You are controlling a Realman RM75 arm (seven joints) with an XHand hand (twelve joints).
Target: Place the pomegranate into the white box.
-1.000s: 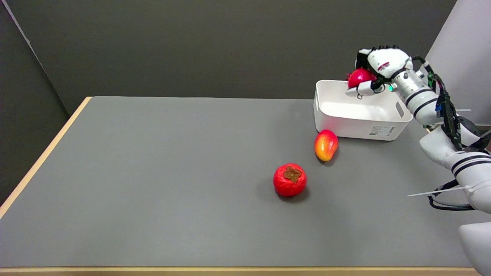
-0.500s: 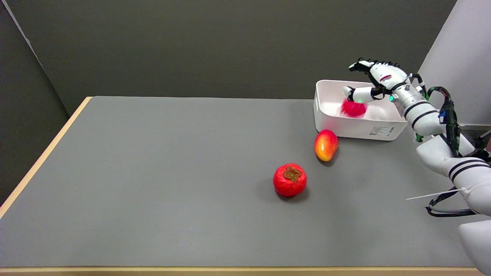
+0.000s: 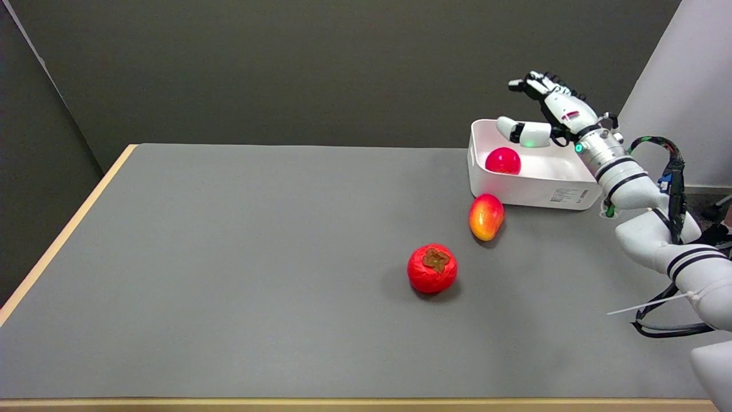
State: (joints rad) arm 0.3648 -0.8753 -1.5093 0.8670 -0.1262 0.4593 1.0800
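Note:
The red pomegranate (image 3: pixel 502 161) lies inside the white box (image 3: pixel 563 186), near its left wall. My right hand (image 3: pixel 546 112) hovers above the box's far side with its fingers spread apart and nothing in it. The hand is up and to the right of the pomegranate, clear of it.
A red-and-yellow mango (image 3: pixel 486 216) lies on the grey table (image 3: pixel 229 274) just in front of the box's left corner. A red persimmon (image 3: pixel 432 268) sits further toward the near side. The table's wooden edge runs along the left and front.
My hand let go of the pomegranate, which dropped into the box and rolled to its left side. The fingers spread and the hand shifted slightly.

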